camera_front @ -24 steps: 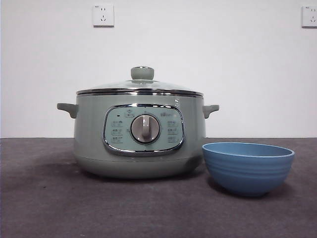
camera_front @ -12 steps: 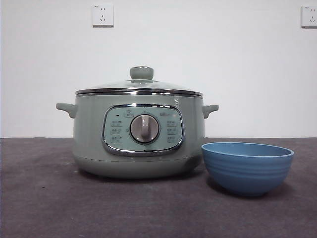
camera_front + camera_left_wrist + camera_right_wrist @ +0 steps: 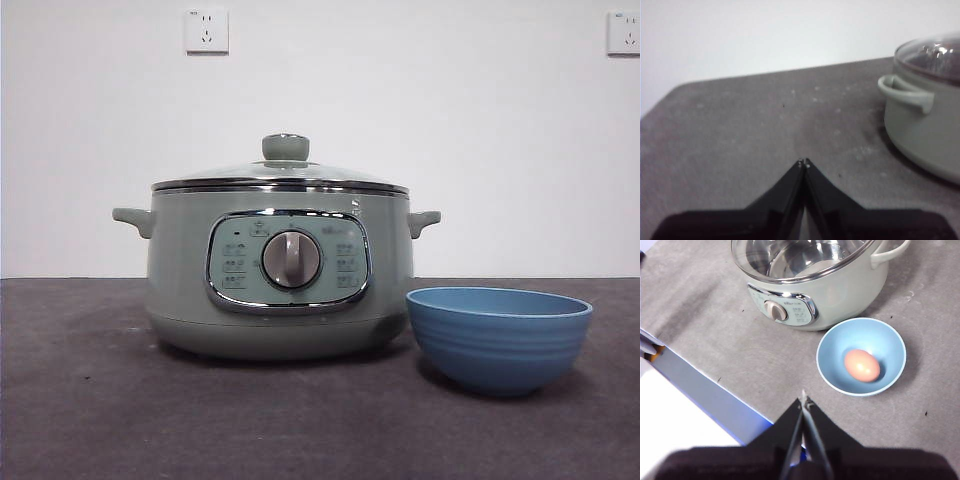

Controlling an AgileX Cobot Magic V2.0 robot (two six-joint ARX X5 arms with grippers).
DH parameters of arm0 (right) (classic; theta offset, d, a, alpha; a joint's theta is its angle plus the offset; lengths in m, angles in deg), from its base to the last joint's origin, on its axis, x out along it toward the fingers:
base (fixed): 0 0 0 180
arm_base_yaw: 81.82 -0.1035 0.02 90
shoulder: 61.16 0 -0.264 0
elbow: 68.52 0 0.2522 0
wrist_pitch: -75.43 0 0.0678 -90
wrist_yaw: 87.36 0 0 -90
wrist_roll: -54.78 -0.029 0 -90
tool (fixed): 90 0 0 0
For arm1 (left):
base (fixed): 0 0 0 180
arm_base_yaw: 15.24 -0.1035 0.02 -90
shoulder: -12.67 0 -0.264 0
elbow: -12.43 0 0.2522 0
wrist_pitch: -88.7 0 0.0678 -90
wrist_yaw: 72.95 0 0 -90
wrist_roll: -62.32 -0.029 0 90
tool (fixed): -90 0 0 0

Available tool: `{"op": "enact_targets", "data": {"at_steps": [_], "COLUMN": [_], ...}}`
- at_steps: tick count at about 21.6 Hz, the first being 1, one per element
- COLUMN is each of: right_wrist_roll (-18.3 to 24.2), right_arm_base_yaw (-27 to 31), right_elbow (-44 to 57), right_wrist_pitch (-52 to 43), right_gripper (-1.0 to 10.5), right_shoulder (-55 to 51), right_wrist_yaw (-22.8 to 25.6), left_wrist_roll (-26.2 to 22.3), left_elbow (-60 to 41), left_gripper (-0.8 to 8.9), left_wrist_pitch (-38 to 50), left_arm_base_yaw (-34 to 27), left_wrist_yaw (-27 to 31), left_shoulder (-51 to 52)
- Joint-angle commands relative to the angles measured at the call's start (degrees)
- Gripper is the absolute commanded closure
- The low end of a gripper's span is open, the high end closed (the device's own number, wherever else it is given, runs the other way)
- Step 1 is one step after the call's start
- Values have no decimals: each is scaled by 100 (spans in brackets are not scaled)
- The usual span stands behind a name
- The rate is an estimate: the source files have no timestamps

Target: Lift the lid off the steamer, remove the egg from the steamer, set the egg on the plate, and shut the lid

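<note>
The sage-green steamer (image 3: 280,270) stands on the table with the clear glass lid (image 3: 285,170) seated on its rim, green knob on top. To its right sits the blue plate (image 3: 498,338). From above, the right wrist view shows the egg (image 3: 861,365) lying inside the plate (image 3: 840,342), just in front of the steamer (image 3: 830,295). My right gripper (image 3: 803,401) hangs shut and empty above the table, near the plate. My left gripper (image 3: 803,163) is shut over bare table, off to the side of the steamer (image 3: 920,125) by its side handle.
Grey cloth covers the table. A table edge with a blue strip (image 3: 705,390) runs beside the right gripper. Two wall sockets (image 3: 206,30) sit on the white wall behind. Both arms are out of the front view.
</note>
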Motion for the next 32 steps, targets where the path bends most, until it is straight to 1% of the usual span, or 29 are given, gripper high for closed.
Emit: {"op": "enact_targets", "data": {"at_steps": [1, 3, 19, 20, 21, 23, 25, 26, 27, 30, 32], "right_wrist_roll": [-35, -35, -33, 0, 278, 284, 260, 149, 133, 466, 479], "right_arm_base_yaw": [-9, -9, -9, -13, -4, 208, 678, 964, 1292, 2031, 2378], "right_elbow": [-9, -9, -9, -9, -7, -2, 129, 238, 435, 1349, 2288], "right_wrist_pitch": [-28, -28, -28, -31, -90, -527, -1314, -1574, -1840, -2741, -3539], "right_gripper": [946, 946, 946, 946, 946, 946, 946, 946, 946, 946, 946], "right_shoulder": [-2, -2, -2, -9, -52, -232, -549, -734, -953, -1617, -2192], "right_wrist_yaw": [13, 15, 13, 15, 57, 306, 269, 278, 291, 297, 299], "left_wrist_roll": [350, 380, 374, 374, 374, 374, 374, 374, 374, 374, 374], "left_elbow": [-260, -264, -264, -264, -264, -264, -264, -264, -264, -264, -264], "left_gripper": [817, 817, 817, 817, 817, 817, 817, 817, 817, 817, 817], "left_wrist_pitch": [2, -256, -201, -203, -203, -203, -201, -201, -201, -201, -201], "left_arm_base_yaw": [-22, -20, -20, -20, -20, -20, -20, -20, -20, -20, -20], "left_wrist_yaw": [-37, -35, -37, -37, -37, -37, -37, -37, -39, -37, -37], "left_shoulder": [188, 184, 184, 184, 184, 184, 184, 184, 184, 184, 184]}}
